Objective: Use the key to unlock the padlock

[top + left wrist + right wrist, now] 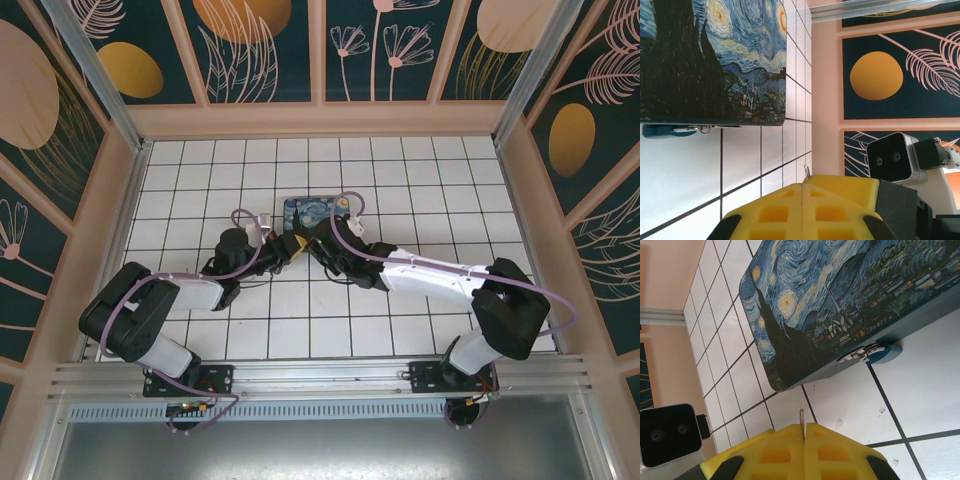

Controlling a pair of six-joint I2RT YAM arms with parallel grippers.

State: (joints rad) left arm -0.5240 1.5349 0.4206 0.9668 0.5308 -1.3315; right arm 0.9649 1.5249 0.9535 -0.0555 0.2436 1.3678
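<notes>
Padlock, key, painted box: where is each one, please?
padlock [886, 354]: right wrist view, on its teal body.
key [801, 421]: right wrist view, on the exposed thin shaft.
painted box [840, 305]: right wrist view, on the painted top face.

Dark floral walls [260, 60] enclose a white tiled floor [400, 180].

**Blue swirls over white tile**

The box [315, 212] carries a Starry-Night print of deep blue swirls, yellow stars and a black cypress. At its edge, the padlock [885, 354] is teal with a silvery shackle. Under the box, the floor [400, 180] is white tile gridded in dark lines. Near the box, the right gripper [804, 430] is yellow and the key [801, 415] brownish. Beyond the box, the walls [270, 50] are dark teal with orange discs and pale pink leaves.
</notes>
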